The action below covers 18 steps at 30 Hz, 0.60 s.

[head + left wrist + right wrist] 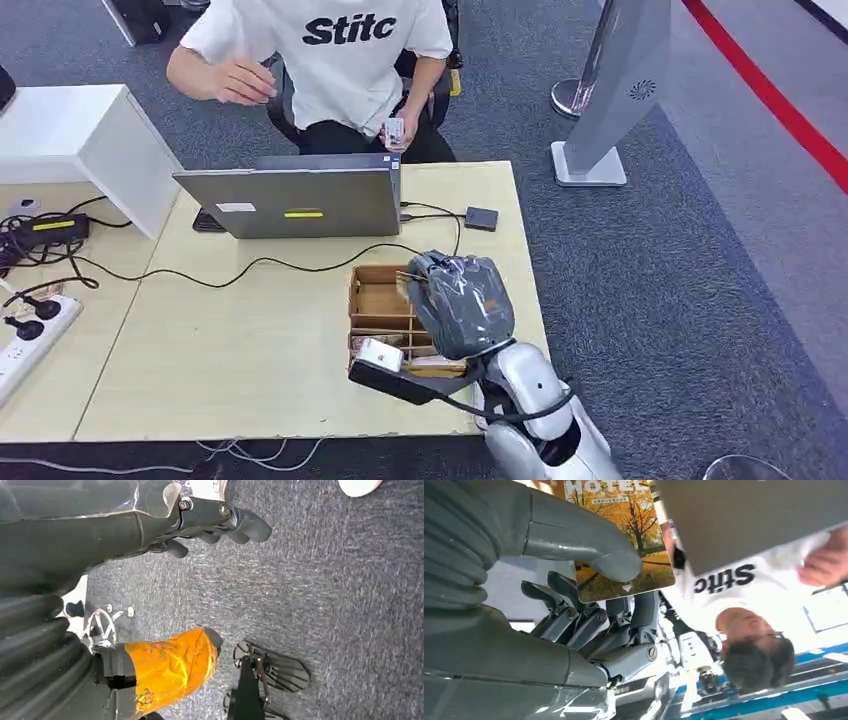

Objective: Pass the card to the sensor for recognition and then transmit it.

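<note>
I am pinching the hotel key card [621,540] between thumb and fingers of my right hand [462,303], lower centre of the head frame, over the wooden organiser box [377,300]. The black card reader [481,218] is lying just up-frame, beside the laptop [300,198], nearer this hand. My left hand [200,520] is hanging over the carpet, fingers curled on nothing.

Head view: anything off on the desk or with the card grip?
Nothing looks damaged or spilled. The right hand holds the card between thumb and fingers over the wooden box. The black cable trails loosely across the table from the laptop, near the box; untidy, not a fault.
</note>
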Each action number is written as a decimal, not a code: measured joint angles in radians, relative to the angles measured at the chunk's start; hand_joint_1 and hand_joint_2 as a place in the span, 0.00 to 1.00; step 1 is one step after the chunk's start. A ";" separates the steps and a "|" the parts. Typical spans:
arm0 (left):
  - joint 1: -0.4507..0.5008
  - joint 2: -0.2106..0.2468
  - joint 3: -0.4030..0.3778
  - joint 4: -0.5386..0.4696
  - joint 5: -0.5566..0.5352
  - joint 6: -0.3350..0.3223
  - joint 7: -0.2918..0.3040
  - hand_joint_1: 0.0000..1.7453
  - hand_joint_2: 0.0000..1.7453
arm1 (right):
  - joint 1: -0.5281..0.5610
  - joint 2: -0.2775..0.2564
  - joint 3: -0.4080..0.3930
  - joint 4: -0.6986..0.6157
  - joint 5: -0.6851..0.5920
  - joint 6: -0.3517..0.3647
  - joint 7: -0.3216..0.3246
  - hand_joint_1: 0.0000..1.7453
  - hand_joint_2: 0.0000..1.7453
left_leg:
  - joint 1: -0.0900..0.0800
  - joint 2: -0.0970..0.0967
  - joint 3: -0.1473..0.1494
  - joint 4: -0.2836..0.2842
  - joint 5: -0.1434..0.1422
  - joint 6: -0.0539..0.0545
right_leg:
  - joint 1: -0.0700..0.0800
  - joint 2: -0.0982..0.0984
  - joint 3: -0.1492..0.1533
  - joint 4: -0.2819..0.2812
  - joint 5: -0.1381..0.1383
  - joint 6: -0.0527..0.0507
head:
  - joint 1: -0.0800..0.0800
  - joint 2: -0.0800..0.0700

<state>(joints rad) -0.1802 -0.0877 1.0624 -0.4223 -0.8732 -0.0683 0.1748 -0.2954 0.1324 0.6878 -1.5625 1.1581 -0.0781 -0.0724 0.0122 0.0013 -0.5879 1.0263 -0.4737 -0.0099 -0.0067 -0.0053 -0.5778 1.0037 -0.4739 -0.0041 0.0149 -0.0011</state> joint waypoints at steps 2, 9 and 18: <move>-0.008 -0.005 -0.009 0.000 -0.009 0.005 0.011 0.00 1.00 | -0.059 0.021 0.010 0.043 -0.039 0.066 0.019 1.00 1.00 | 0.000 0.000 0.000 0.000 0.001 -0.001 | 0.000 0.000 0.000 0.000 0.001 -0.001 | 0.000 0.000; -0.023 -0.014 -0.016 0.000 -0.016 0.006 0.016 0.00 1.00 | -0.174 0.071 0.035 0.158 -0.088 0.114 0.051 1.00 1.00 | 0.000 0.000 0.000 0.000 0.001 -0.001 | 0.000 0.000 0.000 0.000 0.001 -0.002 | 0.000 0.000; -0.029 -0.022 -0.021 0.000 -0.019 0.007 0.022 0.00 1.00 | -0.211 0.087 0.035 0.233 -0.119 0.126 0.063 1.00 1.00 | 0.000 0.000 0.000 0.000 0.001 -0.001 | 0.000 0.000 0.000 0.000 0.001 -0.001 | 0.000 0.000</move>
<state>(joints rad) -0.2093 -0.1099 1.0415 -0.4219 -0.8919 -0.0610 0.1965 -0.5064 0.2189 0.7233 -1.3295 1.0395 0.0481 -0.0099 0.0124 0.0010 -0.5881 1.0263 -0.4726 -0.0109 -0.0066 -0.0053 -0.5783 1.0039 -0.4728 -0.0056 0.0152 -0.0011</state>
